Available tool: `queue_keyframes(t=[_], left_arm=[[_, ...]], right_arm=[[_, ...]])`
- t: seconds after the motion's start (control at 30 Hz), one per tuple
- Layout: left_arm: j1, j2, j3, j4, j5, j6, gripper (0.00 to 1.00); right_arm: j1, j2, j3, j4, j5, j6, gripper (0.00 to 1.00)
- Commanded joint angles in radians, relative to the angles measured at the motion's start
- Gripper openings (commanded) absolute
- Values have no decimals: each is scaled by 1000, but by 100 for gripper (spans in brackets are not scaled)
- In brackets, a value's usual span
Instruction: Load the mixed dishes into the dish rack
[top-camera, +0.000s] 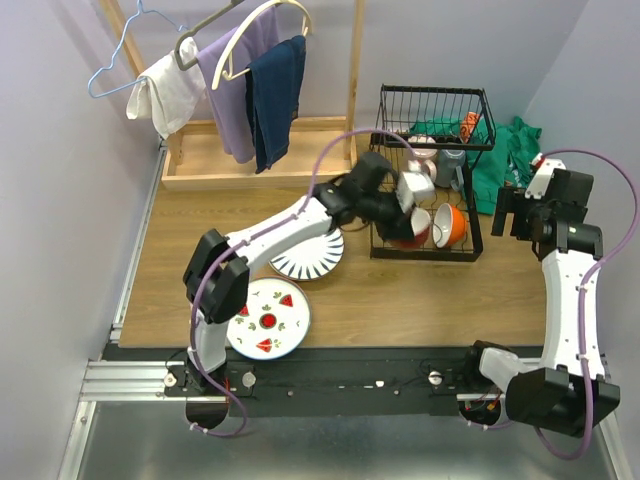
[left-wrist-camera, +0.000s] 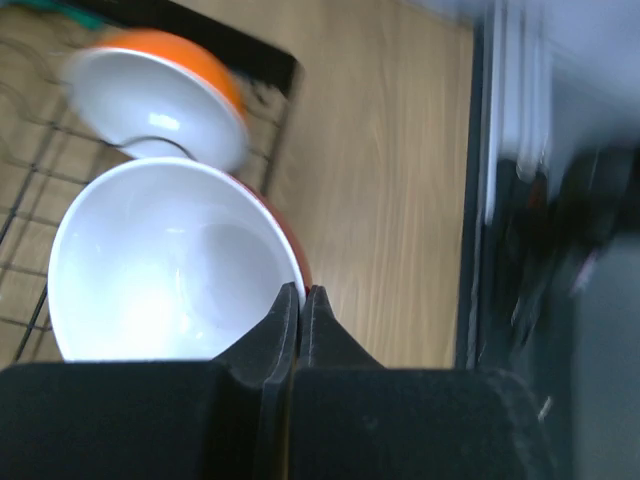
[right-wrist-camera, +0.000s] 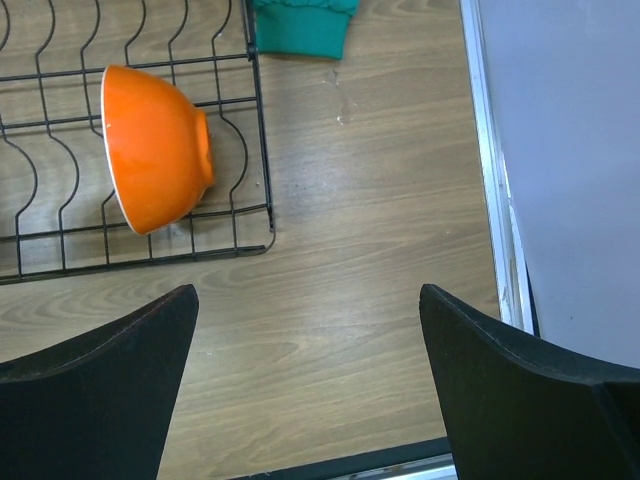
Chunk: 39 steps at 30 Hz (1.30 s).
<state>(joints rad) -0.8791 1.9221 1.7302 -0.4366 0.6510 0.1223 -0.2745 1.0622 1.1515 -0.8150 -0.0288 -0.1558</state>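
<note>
While left gripper (left-wrist-camera: 300, 292) is moving, shut at red bowl (left-wrist-camera: 170, 270) rim in rack (top-camera: 430, 88), right gripper (right-wrist-camera: 308, 292) is hovering open, empty, right of rack.

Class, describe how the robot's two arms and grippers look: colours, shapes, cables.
The left arm and right arm have white shells between black joints. A lilac cable loops along each. The left gripper and right gripper have plain black, wedge-shaped fingers.

Left fingers (left-wrist-camera: 285, 335) together, right fingers (right-wrist-camera: 100, 385) apart.
</note>
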Motion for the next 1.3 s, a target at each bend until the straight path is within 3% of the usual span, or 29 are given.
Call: queue_keyframes(t=[0.0, 0.07, 0.17, 0.4, 0.7, 0.97, 1.27], left_arm=[[136, 18, -151, 850, 99, -836, 0], [141, 78, -146, 994, 73, -1020, 0], [143, 136, -124, 1090, 38, -1139, 0], [138, 248, -98, 1162, -103, -1378, 0], [138, 350, -109, 1265, -263, -1579, 0], [120, 423, -110, 1208, -353, -1702, 0], [88, 390, -201, 1078, -386, -1816, 0]], right_arm=[[-14, 47, 62, -35, -3, 18, 98], [-14, 76, 77, -45, 13, 15, 98], [-14, 100, 96, -62, 52, 9, 98], [-14, 151, 117, -102, 119, 24, 97], [-14, 226, 181, -145, 190, -17, 97], [-14, 306, 257, -159, 208, -39, 96], [-14, 317, 235, -151, 184, -30, 96]])
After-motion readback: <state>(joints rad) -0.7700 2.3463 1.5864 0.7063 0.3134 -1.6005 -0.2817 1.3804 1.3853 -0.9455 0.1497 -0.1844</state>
